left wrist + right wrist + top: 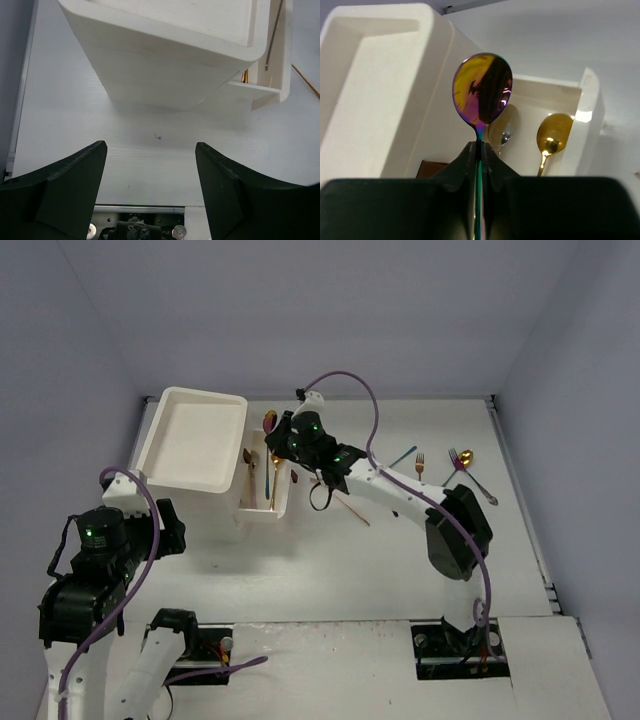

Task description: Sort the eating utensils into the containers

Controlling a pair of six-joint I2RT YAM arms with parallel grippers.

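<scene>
White tabletop (300,570) and pale lilac walls are filling the overhead view. Your right claw (478,150) is reaching across toward the table's left side. Its two fingers are pressing fully together on the thin stem of a rainbow spoon (482,95). That spoon is standing straight up out of the claw, with its shiny oval bowl showing just above the fingertips and facing the wrist camera.

Just beyond the claw, a pulled-out drawer (587,100) is lying open, jutting from a tall white drawer unit (195,440). Inside the drawer, past the held spoon, a silver spoon (504,131) and a gold spoon (554,131) are lying side by side. A small brown handle (431,167) is peeking out just left of the fingers.

Behind the claw, under its arm, a thin gold utensil (345,502) is lying on the table. Well behind the claw, a blue utensil (403,456) and a gold fork (420,464) are lying close together, with a crossed pair of utensils (466,464) farther back.

Your left claw (150,147) is hanging with its jaws spread wide, gripping nothing. It is pointing at the side of the drawer unit, which is standing ahead of it, well apart.
</scene>
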